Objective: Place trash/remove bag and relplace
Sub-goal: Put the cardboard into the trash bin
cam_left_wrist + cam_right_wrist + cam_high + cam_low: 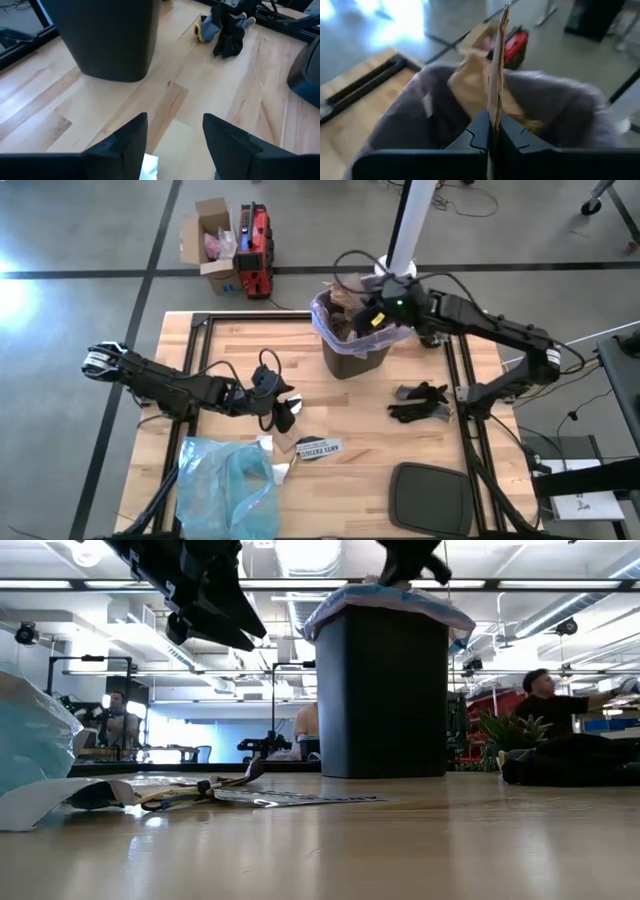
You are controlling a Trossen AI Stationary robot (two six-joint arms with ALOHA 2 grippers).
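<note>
Nearest you, low on table: light-blue plastic bag (225, 490) crumpled at front left corner, paper scraps (318, 448) just beside it. Left gripper (174, 137) hovers over bare wood mid-table, jaws apart, nothing between them. Right gripper (491, 131) sits above black bin (352, 345), jaws clamped on thin cardboard piece (496, 65) held edge-up over opening. Lavender liner (560, 102) lines bin, folded over rim, brown scraps inside. Black gloves (420, 402) lie right of bin; dark lid (430, 498) near front edge.
</note>
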